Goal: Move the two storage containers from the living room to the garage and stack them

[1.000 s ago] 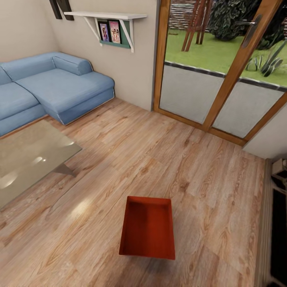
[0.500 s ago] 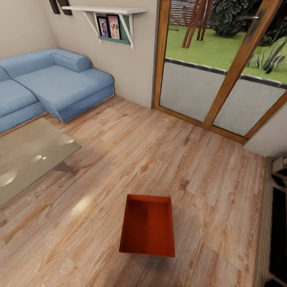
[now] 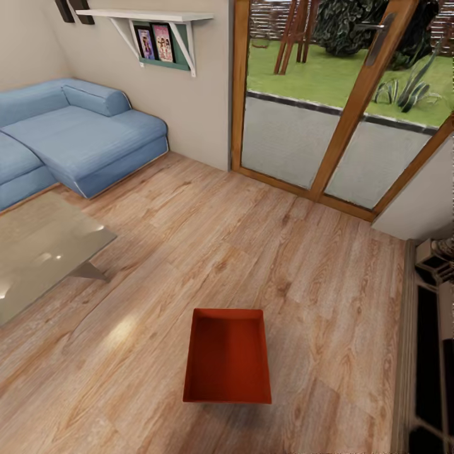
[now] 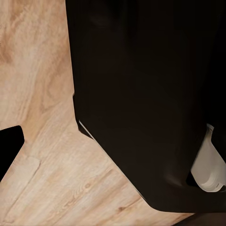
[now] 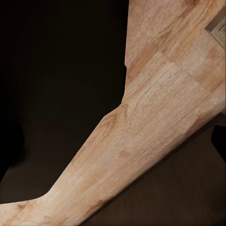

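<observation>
Orange-red bin point(image 3: 227, 356) empty on the wood floor point(image 3: 315, 271) near the glass table point(image 3: 38, 252) (claw state impossible to tell); could clip the table leg, turning.

No legible text, label, brand, number or sign appears in any view. The two framed pictures point(image 3: 154, 43) under the wall shelf point(image 3: 145, 14) carry coloured figures only; any lettering on them is too small and blurred to read. The storage container point(image 3: 227, 357) has plain walls with no marking.
</observation>
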`<state>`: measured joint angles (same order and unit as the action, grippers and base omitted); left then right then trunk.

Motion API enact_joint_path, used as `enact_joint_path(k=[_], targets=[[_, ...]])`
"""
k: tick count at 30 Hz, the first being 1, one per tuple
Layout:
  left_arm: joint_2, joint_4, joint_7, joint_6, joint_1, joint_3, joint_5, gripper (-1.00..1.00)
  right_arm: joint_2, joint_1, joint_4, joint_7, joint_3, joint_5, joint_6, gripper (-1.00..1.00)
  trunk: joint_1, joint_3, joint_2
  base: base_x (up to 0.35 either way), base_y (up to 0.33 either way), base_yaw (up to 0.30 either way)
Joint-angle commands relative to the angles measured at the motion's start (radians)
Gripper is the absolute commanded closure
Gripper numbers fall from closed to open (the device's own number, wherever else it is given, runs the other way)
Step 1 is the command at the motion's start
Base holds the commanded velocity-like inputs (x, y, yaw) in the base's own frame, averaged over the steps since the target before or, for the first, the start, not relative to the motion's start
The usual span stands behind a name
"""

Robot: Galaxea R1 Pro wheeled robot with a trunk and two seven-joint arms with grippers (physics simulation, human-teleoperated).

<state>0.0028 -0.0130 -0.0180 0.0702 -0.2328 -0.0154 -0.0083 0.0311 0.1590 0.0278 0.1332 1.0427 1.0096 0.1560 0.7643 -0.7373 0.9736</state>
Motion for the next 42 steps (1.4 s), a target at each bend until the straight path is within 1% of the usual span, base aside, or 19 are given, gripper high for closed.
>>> enact_joint_path(k=[1, 18, 26, 42], targets=[[0.0, 0.001, -0.002, 0.003, 0.0, -0.002, -0.001, -1.0, 0.001, 0.001, 0.003, 0.0, 0.008, 0.007, 0.003, -1.0, 0.0, -0.001, 0.0, 0.0, 0.0, -0.084], [0.0, 0.002, -0.002, 0.003, 0.0, -0.001, 0.001, -1.0, 0.001, 0.001, 0.003, 0.0, 0.009, 0.0, 0.004, -1.0, 0.0, -0.001, 0.0, 0.0, 0.0, -0.012], [-0.001, 0.002, -0.002, 0.003, 0.0, -0.001, 0.001, -1.0, -0.014, 0.001, 0.003, 0.0, 0.01, 0.006, 0.005, -1.0, 0.0, -0.001, 0.0, 0.0, 0.0, 0.0], [-0.001, 0.002, -0.002, 0.003, 0.0, -0.002, 0.0, -1.0, -0.014, 0.001, 0.003, 0.0, 0.011, 0.008, 0.005, -1.0, 0.0, -0.001, 0.0, 0.0, 0.0, 0.0]])
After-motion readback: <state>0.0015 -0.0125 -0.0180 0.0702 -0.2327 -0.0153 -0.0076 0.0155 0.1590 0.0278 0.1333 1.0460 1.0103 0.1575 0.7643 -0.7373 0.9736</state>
